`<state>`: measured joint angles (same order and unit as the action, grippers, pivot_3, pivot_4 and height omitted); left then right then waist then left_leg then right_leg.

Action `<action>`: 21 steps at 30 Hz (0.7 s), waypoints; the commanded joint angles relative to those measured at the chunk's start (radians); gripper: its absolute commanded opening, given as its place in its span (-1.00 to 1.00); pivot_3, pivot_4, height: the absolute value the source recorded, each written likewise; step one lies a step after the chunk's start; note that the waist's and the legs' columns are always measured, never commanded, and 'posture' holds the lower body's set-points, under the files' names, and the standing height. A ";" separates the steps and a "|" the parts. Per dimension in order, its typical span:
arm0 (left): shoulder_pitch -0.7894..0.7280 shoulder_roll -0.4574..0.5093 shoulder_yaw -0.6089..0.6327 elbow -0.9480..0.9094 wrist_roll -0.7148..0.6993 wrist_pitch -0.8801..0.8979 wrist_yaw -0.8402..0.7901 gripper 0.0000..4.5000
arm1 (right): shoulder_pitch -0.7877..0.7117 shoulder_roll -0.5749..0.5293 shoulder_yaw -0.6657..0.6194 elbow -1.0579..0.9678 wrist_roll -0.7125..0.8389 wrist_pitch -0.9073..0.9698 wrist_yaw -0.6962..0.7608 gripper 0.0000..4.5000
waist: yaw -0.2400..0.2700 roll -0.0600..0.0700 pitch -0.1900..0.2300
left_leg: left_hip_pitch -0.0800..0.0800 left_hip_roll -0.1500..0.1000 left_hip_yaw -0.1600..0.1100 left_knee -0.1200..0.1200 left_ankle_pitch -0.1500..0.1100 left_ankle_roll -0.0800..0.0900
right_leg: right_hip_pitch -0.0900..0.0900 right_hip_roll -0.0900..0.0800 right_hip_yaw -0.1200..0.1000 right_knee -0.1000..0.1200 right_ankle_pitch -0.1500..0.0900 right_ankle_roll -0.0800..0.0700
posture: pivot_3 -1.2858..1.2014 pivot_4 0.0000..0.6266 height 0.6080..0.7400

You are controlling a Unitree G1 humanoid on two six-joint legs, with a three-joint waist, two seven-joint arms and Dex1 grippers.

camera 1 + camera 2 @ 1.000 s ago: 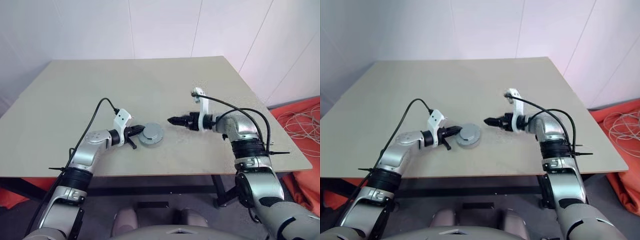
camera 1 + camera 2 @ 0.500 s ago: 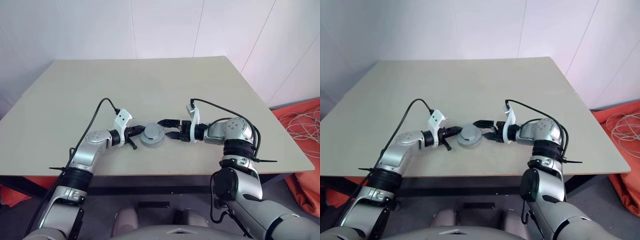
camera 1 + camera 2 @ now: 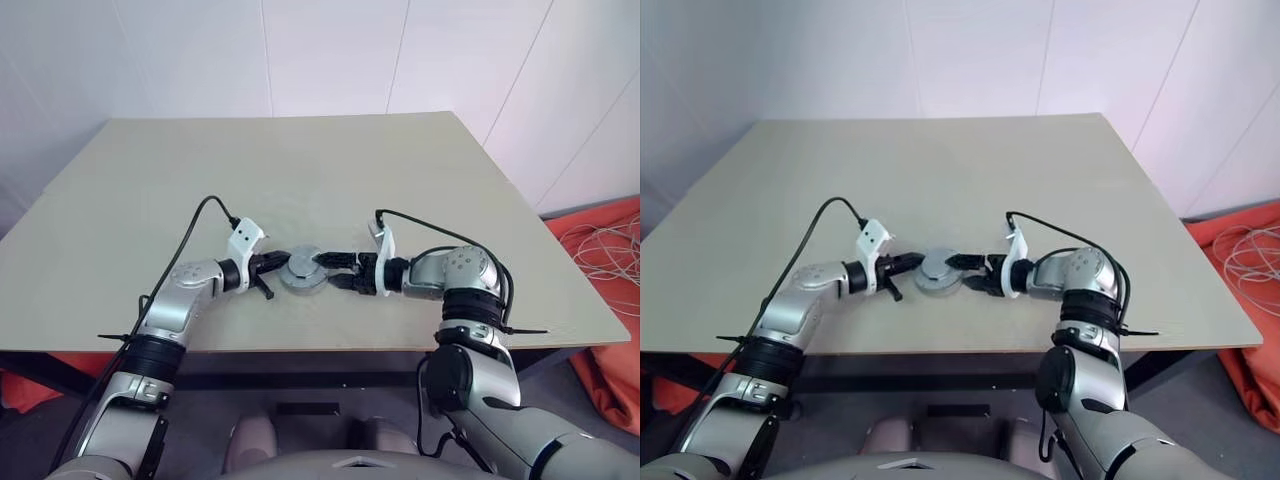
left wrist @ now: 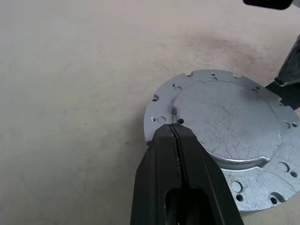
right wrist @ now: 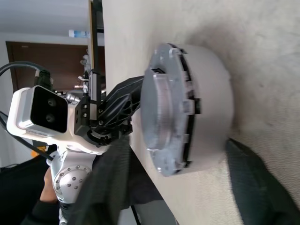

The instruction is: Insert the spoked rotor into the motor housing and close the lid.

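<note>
motor housing (image 3: 303,271) flat, lid (image 4: 225,123) upward

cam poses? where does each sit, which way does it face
Left/right eye: on the head, looking forward and down at the table; both arms show, the assembled motor between left gripper and right gripper.
Left wrist: along its shut fingers onto the motor's lid.
Right wrist: sideways at the motor, fingers straddling it; left gripper behind.
All share the motor.
</note>
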<state>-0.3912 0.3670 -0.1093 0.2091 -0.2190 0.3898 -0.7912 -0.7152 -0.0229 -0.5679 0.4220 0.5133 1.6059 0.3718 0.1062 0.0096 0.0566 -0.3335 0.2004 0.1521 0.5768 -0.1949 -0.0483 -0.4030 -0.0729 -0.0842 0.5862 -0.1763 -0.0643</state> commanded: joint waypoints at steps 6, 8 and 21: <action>-0.010 -0.003 0.001 0.004 0.003 0.008 -0.008 -1.00 | -0.007 0.034 -0.024 -0.015 0.053 0.008 0.003 -0.52 | 0.000 0.000 0.000 | 0.000 0.000 0.000 -0.001 0.000 0.000 | 0.000 0.000 0.000 0.000 0.000 0.000 | 0.03 -1.00 1.00; -0.011 -0.003 0.002 0.006 0.003 0.008 -0.010 -1.00 | -0.003 0.043 -0.020 -0.025 0.058 0.008 0.007 -0.52 | -0.001 0.000 0.000 | 0.000 0.000 0.000 -0.001 0.000 0.000 | 0.000 0.000 0.000 0.000 0.000 0.000 | 0.03 -1.00 1.00; -0.026 -0.108 0.280 -0.057 -0.258 0.203 0.116 -1.00 | 0.004 0.070 -0.052 -0.079 0.078 0.002 0.005 -0.52 | -0.009 0.000 0.000 | -0.002 0.000 0.000 -0.001 0.000 -0.001 | -0.003 0.000 0.000 -0.001 0.000 0.000 | 0.03 -1.00 1.00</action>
<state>-0.3875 0.2681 0.0772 0.2068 -0.3842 0.5421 -0.7243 -0.6915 0.0304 -0.6077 0.3793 0.5397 1.6023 0.3684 0.0972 0.0098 0.0565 -0.3359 0.2009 0.1527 0.5754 -0.1945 -0.0489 -0.4065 -0.0728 -0.0844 0.5850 -0.1763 -0.0643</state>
